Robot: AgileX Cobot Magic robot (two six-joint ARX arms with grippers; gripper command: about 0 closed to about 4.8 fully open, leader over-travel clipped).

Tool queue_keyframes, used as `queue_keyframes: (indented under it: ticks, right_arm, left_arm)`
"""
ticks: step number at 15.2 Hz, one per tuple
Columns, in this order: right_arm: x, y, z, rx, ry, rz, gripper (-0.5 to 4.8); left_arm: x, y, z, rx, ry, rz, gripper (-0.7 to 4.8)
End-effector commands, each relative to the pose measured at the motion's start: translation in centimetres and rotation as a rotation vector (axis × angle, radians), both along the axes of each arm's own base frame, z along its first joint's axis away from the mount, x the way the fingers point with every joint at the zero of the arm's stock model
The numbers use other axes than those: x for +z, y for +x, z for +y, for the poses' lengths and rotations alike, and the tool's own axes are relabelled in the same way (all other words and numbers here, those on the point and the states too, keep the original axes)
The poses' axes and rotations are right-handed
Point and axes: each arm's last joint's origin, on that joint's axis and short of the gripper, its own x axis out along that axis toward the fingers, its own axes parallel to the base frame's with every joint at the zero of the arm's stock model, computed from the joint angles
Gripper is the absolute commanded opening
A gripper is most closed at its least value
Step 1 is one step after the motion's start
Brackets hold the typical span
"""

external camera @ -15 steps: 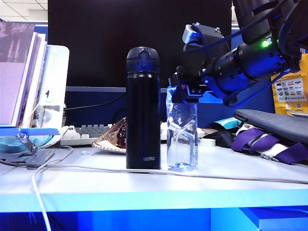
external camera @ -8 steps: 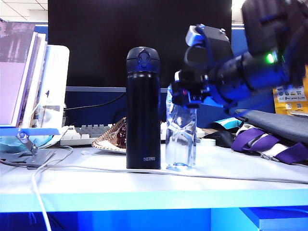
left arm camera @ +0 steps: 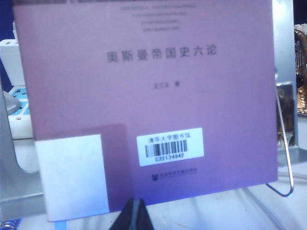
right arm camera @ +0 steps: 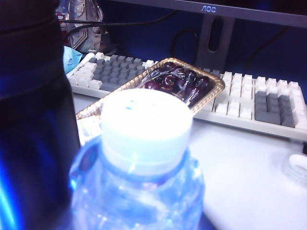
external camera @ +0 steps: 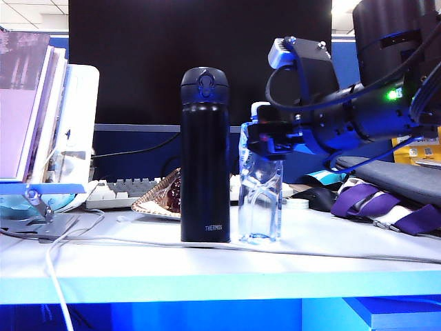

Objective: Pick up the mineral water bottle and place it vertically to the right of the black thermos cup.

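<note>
The black thermos cup [external camera: 204, 158] stands upright at the middle of the table; its dark wall [right arm camera: 33, 120] also fills one side of the right wrist view. The clear mineral water bottle [external camera: 260, 200] stands upright on the table, close beside the thermos on its right. My right gripper [external camera: 267, 141] is around the bottle's shoulder, just under the white cap [right arm camera: 144, 125]. Its fingers are hidden in the right wrist view, and I cannot see whether they press the bottle. My left gripper [left arm camera: 136, 213] is shut and empty, in front of a purple book [left arm camera: 144, 96].
Behind the bottle lie a gold tray of dark sweets [right arm camera: 180, 81] and a white and grey keyboard [right arm camera: 249, 103] under a monitor [external camera: 200, 55]. Books on a stand [external camera: 41, 124] are at the left. A white cable [external camera: 331, 254] crosses the table front; a bag [external camera: 389, 186] lies right.
My right wrist has tipped and its rear end has sunk. The bottle's white cap now shows above the fingers, and the bottle stands straighter on the table. The thermos has not moved.
</note>
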Motion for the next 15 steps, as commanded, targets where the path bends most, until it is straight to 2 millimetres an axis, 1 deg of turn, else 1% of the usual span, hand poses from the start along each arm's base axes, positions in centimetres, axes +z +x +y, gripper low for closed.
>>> queue_keyframes:
  ticks: [1, 5, 9, 11, 14, 15]
  right_arm:
    - [0.8, 0.0, 0.0, -0.003, 0.033, -0.052, 4.07]
    - [1.5, 0.0, 0.0, -0.003, 0.074, -0.116, 4.07]
    - [1.7, 0.0, 0.0, 0.005, 0.086, -0.133, 4.10]
    - [2.7, -0.2, -0.1, 0.005, 0.124, -0.181, 4.09]
    - [4.8, -0.8, -0.5, 0.004, 0.160, -0.238, 4.09]
    - [6.0, -1.3, -0.8, 0.003, 0.185, -0.277, 3.82]
  left_arm:
    - [-0.1, 0.0, 0.0, 0.005, 0.002, 0.009, -0.05]
    - [-0.1, 0.0, 0.0, 0.005, 0.002, 0.009, -0.05]
    - [-0.1, 0.0, 0.0, 0.005, 0.002, 0.009, -0.05]
    - [-0.1, 0.0, 0.0, 0.005, 0.002, 0.009, -0.05]
    - [-0.1, 0.0, 0.0, 0.005, 0.002, 0.009, -0.05]
    - [-0.1, 0.0, 0.0, 0.005, 0.002, 0.009, -0.05]
